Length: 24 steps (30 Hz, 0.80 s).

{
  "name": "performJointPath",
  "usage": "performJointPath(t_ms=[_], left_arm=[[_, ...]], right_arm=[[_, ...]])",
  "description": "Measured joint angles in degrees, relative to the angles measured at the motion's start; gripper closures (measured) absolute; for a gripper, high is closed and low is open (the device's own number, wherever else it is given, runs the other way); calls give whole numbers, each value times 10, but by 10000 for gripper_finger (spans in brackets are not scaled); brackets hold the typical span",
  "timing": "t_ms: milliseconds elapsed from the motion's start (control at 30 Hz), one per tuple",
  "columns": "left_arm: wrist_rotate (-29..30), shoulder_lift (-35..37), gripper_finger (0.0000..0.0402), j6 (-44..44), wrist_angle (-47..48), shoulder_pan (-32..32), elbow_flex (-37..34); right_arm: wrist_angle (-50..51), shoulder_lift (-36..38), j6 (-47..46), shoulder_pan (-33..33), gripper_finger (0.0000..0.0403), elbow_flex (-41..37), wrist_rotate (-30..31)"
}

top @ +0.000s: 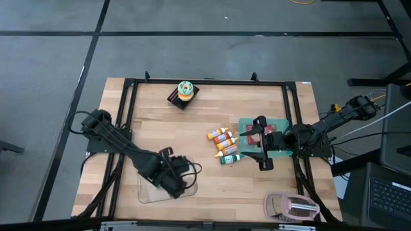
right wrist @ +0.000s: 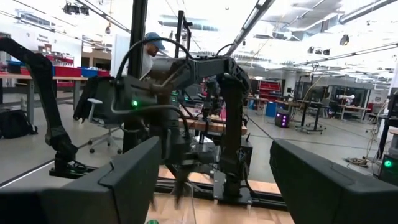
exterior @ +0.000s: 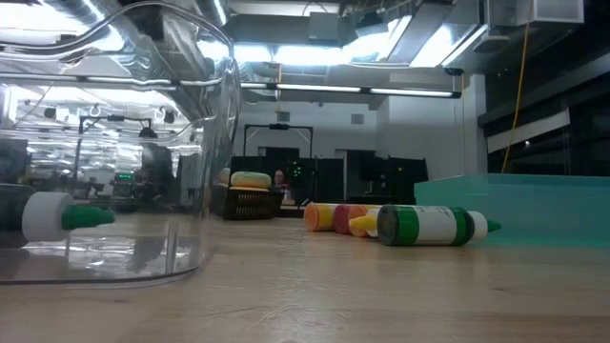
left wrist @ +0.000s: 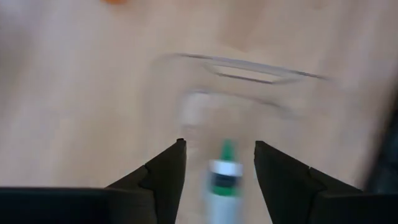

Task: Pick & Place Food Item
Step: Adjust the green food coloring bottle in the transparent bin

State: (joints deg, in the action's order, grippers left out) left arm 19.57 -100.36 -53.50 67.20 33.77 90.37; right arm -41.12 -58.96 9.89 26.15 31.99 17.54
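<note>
Left tool (left wrist: 217, 163) hangs released over the clear container (top: 149, 190) at the surface's near left, its fingers apart on either side of the green-capped bottle (left wrist: 222, 180) lying inside. One item looks placed; other bottles (top: 225, 145) wait mid-surface by the teal tray (top: 247, 123), where the right tool (top: 259, 129) sits wide.

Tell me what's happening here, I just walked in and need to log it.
The left gripper stands open over a clear container at the table's near-left, with a green-capped bottle lying between its fingers, inside the container. The right gripper waits open over the teal tray, beside more bottles on the table.
</note>
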Motion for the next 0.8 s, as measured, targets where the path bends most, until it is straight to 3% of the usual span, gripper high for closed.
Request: performJointPath(t_ms=[267,533,800], left_arm=[[-93,-51,232,-4,-30,-1,0],[-133,-132,223,29,-22,-21,0],[-148,-147,202,37,-6,-25,0]], right_arm=[[1,0,0,0,108,0,-5],[5,0,-1,0,107,0,-5],[5,0,-1,0,107,0,-6]])
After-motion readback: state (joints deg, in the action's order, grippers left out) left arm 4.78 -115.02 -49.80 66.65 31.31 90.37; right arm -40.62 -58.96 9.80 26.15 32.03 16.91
